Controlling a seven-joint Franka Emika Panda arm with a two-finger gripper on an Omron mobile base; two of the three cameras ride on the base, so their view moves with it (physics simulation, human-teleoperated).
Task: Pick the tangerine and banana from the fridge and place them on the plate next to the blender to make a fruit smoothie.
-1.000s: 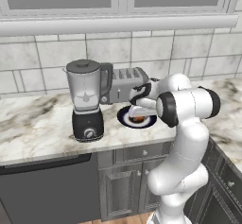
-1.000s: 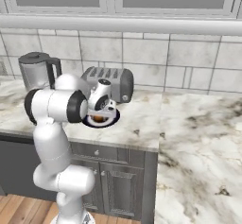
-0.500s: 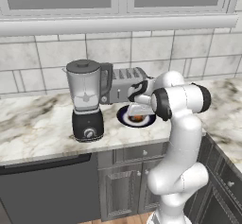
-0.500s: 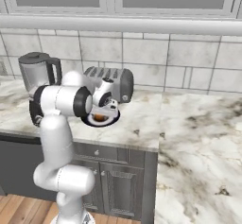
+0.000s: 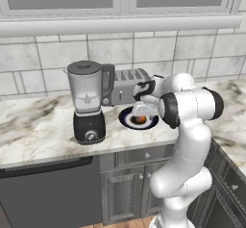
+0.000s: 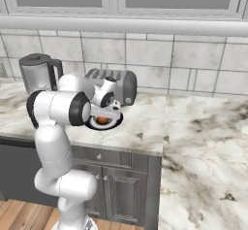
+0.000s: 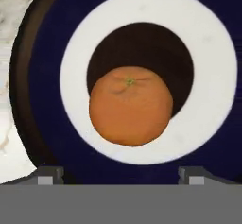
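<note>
The hand (image 7: pixel 120 173) hung directly over the plate (image 7: pixel 215 53) with its two fingers (image 7: pixel 49 175) spread wide, one to each side of the tangerine (image 7: pixel 130 106) and apart from it, gripping nothing. The tangerine sat on the plate, a little off the plate's centre, resting partly on the pale ring and partly on the dark middle. In the base views the hand (image 5: pixel 144 107) stood just above the plate (image 5: pixel 129 121), the orange fruit (image 5: pixel 140 120) showing beneath it.

The plate lay on the marble tabletop (image 5: pixel 38 131), just beside the blender (image 5: pixel 88 102) and in front of the silver toaster (image 5: pixel 126 85), which stood close behind the plate. No banana lay on the plate.

The likely trouble was the fruit itself: round and smooth, it could roll across the plate if a finger brushed it as the hand lifted away, and it might run off the rim onto the tabletop. A slanted retreat rather than a straight rise would cause that. The toaster and the blender jar both stood near the plate, so a wide swing of the arm (image 5: pixel 185 107) away from the plate could knock either one. The banana was left to fetch, and setting it down beside the tangerine could nudge the fruit off the plate.
</note>
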